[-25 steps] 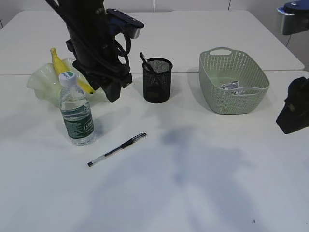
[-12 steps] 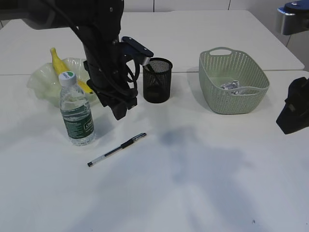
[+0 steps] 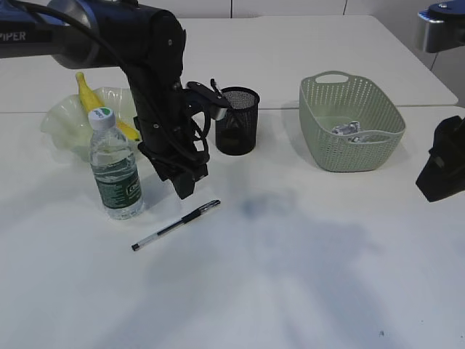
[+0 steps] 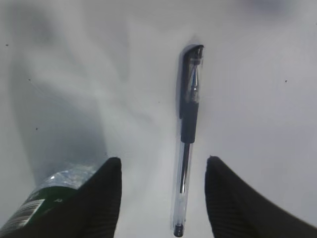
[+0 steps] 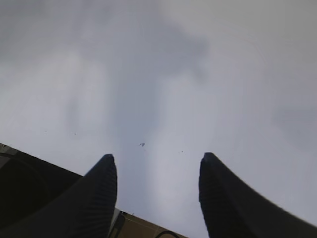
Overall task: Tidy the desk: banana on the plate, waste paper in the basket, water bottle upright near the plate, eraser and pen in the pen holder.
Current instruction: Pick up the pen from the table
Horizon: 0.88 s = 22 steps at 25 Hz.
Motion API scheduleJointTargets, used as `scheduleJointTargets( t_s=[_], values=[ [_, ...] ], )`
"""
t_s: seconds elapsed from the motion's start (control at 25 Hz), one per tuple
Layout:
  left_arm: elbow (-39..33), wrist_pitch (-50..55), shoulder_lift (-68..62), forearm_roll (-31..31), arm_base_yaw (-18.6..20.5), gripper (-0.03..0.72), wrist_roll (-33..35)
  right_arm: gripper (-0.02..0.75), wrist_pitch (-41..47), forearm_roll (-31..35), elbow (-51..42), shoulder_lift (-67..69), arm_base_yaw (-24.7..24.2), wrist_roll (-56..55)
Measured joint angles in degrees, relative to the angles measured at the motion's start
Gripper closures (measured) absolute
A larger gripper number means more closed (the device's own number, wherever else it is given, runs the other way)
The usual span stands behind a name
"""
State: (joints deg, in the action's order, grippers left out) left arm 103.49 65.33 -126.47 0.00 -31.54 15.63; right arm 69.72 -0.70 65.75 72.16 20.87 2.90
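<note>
In the left wrist view the two dark ribbed fingers [image 4: 101,198] of the left gripper [image 4: 161,191] are standing apart with nothing between them but air, and the pen [image 4: 187,134] is lying on the desk [image 4: 257,99] below the gap. The pen is running lengthwise away from the camera, its tip end showing between the fingers, a little nearer the right-hand one, and its dark capped end pointing away. Neither finger is touching it. Just beside the left-hand finger, the green label of the water bottle [image 4: 37,203] is showing at the frame's lower corner.

From the exterior view the left gripper [image 3: 183,185] is hanging just above the desk, near the capped end of the pen [image 3: 176,225], which is lying slantwise in front of the upright bottle [image 3: 115,166]. Behind the bottle the banana [image 3: 98,105] is resting in the plate [image 3: 62,123]. The pen holder [image 3: 237,121] is standing just beside the arm, with a dark stick-like item leaning inside. Further right, the basket [image 3: 351,123] is holding the waste paper [image 3: 347,129].

The right gripper [image 5: 157,193] is also spread wide and empty, its fingers [image 5: 101,198] hovering over bare white desk; in the exterior view it is sitting at the right edge [image 3: 442,171], well apart from everything.
</note>
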Motion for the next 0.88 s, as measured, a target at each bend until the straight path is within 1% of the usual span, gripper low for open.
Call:
scheduleJointTargets(
  t_s=[0.16,0.64,0.88],
  values=[
    [0.1,-0.2,-1.6,-1.3,0.1,0.308,0.2,0.337,0.0,0.0,0.0,0.0,0.0,0.0],
    [0.1,-1.6,-4.0,-2.0,0.1,0.308,0.4,0.337,0.0,0.0,0.0,0.0,0.0,0.0],
    [0.1,-1.7,-5.3,-3.8,0.1,0.308,0.9,0.337,0.0,0.0,0.0,0.0,0.0,0.0]
  ],
)
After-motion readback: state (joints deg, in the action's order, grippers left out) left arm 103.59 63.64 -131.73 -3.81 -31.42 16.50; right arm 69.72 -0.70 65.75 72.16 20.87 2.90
